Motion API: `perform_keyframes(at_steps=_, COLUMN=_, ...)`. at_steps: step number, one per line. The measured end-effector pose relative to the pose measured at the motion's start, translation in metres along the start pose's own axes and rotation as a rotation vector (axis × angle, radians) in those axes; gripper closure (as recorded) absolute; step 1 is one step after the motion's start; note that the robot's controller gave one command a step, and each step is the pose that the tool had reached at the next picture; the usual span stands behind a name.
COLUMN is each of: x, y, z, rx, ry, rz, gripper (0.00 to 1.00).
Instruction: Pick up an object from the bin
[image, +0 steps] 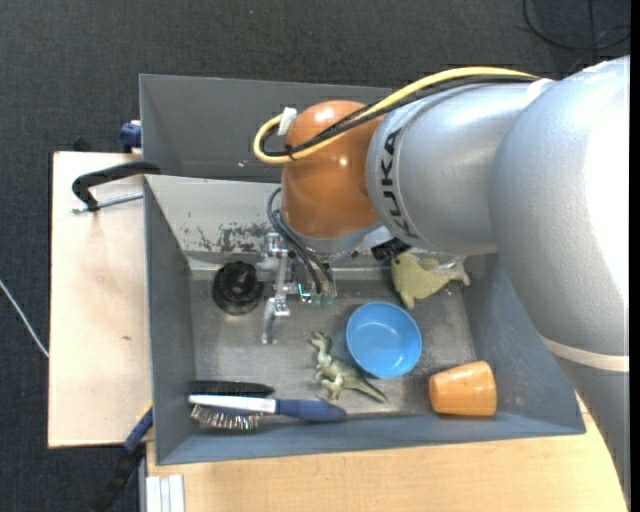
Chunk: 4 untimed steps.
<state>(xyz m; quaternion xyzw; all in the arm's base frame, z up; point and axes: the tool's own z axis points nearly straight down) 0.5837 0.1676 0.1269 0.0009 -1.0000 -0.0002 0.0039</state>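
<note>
Currently low over bare bin (170, 350) floor: hand (275, 318) beside a black round cap (237, 287).
Sits just at 3 o'clock of that cap, toward the floor's 9 o'clock; blue bowl (383, 340) at 4 o'clock of the hand, green toy dinosaur (335, 372) at 5, brush (255, 408) at 6. Cannot tell whether spread or closed.

Bare bin floor (200, 345) lay open well left of the blue bowl (383, 340), between a black round knob (237, 287) and a brush (250, 405). A green toy dinosaur (335, 372) crowded the bowl's lower left. An orange cup (463, 389) stood near its lower right, and a pale crumpled thing (420, 278) lay just above it.
</note>
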Motion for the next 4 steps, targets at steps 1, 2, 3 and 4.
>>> perform_keyframes(at_steps=1, x=-0.014, y=0.028, z=0.034, rx=-0.002, ry=-0.015, rz=-0.136, gripper=0.00)
perform_keyframes(at_steps=2, x=-0.013, y=0.029, z=0.036, rx=-0.002, ry=-0.011, rz=-0.136, gripper=1.00)
perform_keyframes(at_steps=3, x=-0.017, y=0.026, z=0.046, rx=-0.008, ry=-0.022, rz=-0.228, gripper=1.00)
perform_keyframes(at_steps=4, x=-0.009, y=0.045, z=-0.154, rx=-0.002, ry=-0.024, rz=-0.434, gripper=1.00)
